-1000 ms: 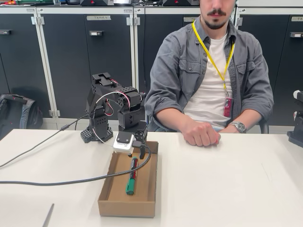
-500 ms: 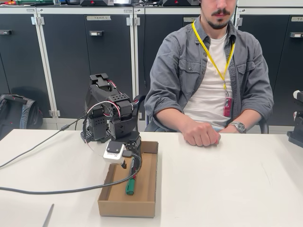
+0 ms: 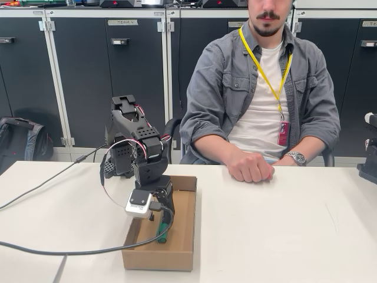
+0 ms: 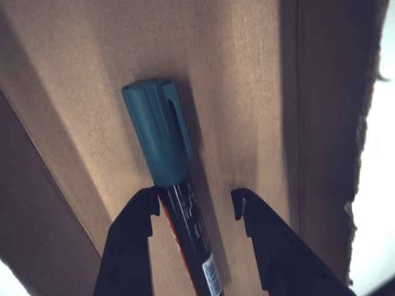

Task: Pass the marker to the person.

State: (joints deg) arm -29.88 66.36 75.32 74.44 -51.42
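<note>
**Marker between my fingers, on the box floor**

My gripper (image 4: 193, 206) hangs low over the brown cardboard box (image 4: 259, 74), jaws spread apart. The marker (image 4: 170, 179) lies flat on the box floor between my two black fingers (image 4: 133, 240), its green cap pointing away from me, its black barrel with red and a small white label running back under my wrist. The barrel sits just beside my left-hand finger as pictured (touching or not, I cannot tell), with bare cardboard separating it from the other.
</note>
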